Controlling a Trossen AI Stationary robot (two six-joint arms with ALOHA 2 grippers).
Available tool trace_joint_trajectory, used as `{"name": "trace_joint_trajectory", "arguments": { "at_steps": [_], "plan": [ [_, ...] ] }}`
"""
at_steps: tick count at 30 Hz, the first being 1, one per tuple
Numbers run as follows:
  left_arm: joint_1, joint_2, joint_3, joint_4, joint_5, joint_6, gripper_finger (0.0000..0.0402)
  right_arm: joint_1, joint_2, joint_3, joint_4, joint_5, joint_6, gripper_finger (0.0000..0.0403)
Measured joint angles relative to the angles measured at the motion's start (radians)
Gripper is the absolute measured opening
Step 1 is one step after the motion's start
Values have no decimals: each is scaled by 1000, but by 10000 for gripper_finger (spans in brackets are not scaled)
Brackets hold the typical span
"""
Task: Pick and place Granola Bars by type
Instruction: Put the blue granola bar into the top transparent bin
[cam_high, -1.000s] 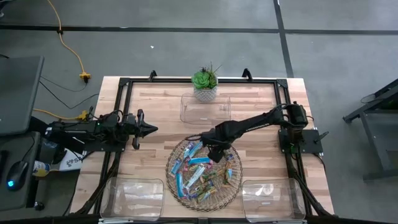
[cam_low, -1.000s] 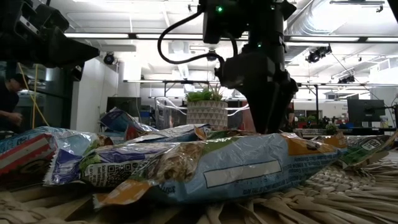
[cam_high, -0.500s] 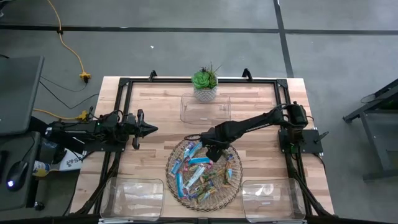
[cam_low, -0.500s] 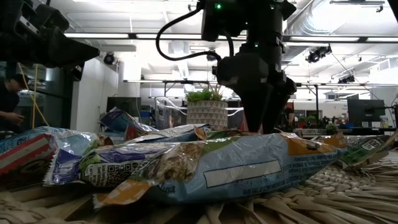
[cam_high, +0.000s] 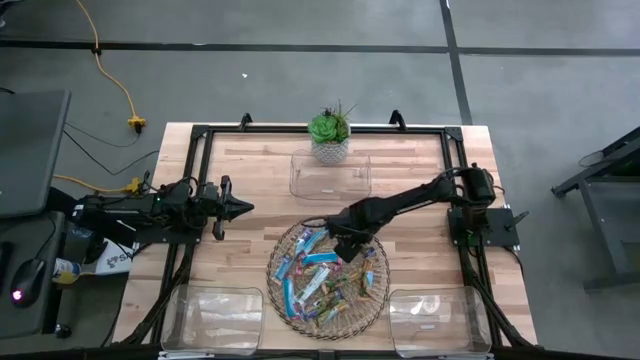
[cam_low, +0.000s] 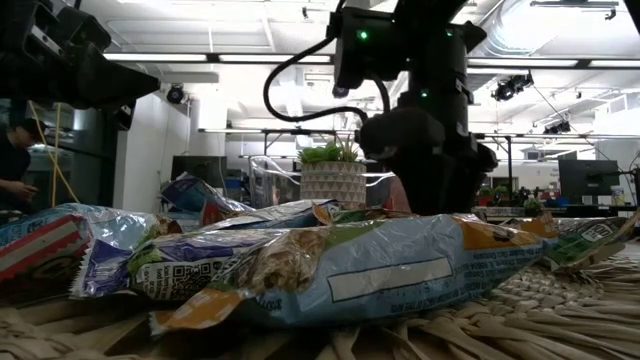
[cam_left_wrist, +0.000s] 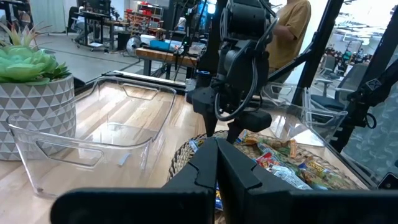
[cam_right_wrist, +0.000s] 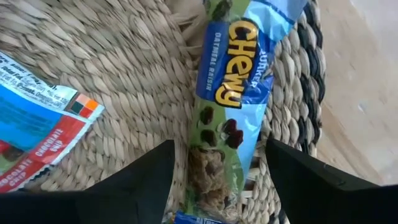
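Observation:
Many wrapped granola bars (cam_high: 325, 282) lie heaped in a round wicker tray (cam_high: 272, 262). My right gripper (cam_high: 348, 248) hangs over the far part of the heap. In the right wrist view it (cam_right_wrist: 221, 186) is open, one finger on either side of a blue-green "Chewy" bar (cam_right_wrist: 227, 106) that lies flat on the wicker; a gap shows on both sides. The low view hides its fingertips behind the bars (cam_low: 330, 265). My left gripper (cam_high: 245, 208) waits shut at the table's left side, pointing toward the tray.
A clear bin (cam_high: 330, 172) stands at the far middle, with a potted plant (cam_high: 329, 135) behind it. Two more clear bins sit at the near left (cam_high: 212, 318) and near right (cam_high: 438, 320). A blue-and-red bar (cam_right_wrist: 37, 124) lies beside the Chewy bar. A person (cam_left_wrist: 292, 25) stands beyond the table.
My right gripper has shifted a little toward the table's left and then back toward its right over the far part of the tray, turning somewhat at the wrist. The bars have not moved.

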Motion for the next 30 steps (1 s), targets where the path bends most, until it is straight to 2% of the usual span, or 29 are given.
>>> {"name": "trace_joint_trajectory", "arguments": {
  "at_steps": [8,30],
  "plan": [
    [0,0,0,0,0,0,1,0,-1,-15,35,-3,-6,234],
    [0,0,0,0,0,0,1,0,0,-15,39,12,-21,141]
  ]
}}
